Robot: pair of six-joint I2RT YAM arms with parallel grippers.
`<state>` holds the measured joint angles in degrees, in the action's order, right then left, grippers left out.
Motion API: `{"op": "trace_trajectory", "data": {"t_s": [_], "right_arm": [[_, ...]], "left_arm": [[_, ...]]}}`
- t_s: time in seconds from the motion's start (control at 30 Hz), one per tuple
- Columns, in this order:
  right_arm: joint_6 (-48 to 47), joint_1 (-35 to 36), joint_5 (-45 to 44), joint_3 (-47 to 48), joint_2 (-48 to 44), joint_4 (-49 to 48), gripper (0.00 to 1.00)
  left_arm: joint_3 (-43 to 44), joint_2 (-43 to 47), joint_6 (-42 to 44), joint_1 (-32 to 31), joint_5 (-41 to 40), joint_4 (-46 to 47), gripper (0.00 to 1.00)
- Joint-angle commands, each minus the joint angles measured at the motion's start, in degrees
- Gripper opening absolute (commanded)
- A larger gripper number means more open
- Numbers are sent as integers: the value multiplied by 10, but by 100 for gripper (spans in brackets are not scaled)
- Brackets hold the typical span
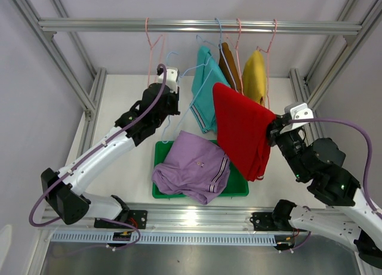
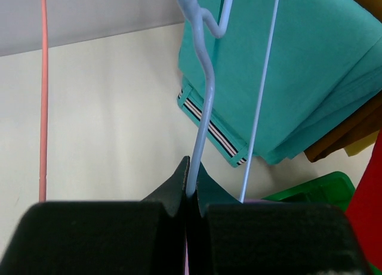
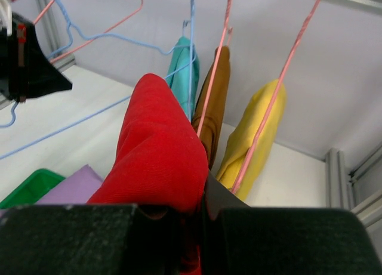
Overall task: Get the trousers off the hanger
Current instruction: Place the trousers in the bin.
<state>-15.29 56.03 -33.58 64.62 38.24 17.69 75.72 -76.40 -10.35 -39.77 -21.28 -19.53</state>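
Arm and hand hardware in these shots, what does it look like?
Left arm and right arm: white links, black joint housings, a purple cable along each. Left hand and right hand: blocky black bodies, wedge-tipped black fingers. Green light on the right arm.

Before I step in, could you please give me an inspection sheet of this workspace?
Surface: white table carrying a green tray.
Job's things: lilac trousers lie in the tray; red trousers hang from the right hand; teal trousers, brown trousers and yellow trousers hang on hangers from the rail.
Clutter: one empty pink hanger.
Grippers: left hand shut on the blue hanger; right hand shut on the red trousers.
Cables: a purple cable along each arm, no snag seen.
Surroundings: aluminium frame and plain walls.
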Motion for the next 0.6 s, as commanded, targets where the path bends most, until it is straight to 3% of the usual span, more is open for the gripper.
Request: {"op": "trace_trajectory", "data": {"t_s": [0.0,0.27,0.57], "right_arm": [[40,-1,34,-9,-12,-33,0],[105,1,84,-106,-14,-44,0],[137,33,104,-128,34,-78,0]], "left_arm": [[20,20,22,-7,-20,4,0],[35,37,42,-7,-36,-10,1],[45,63,53,-7,-51,-17,0]]}}
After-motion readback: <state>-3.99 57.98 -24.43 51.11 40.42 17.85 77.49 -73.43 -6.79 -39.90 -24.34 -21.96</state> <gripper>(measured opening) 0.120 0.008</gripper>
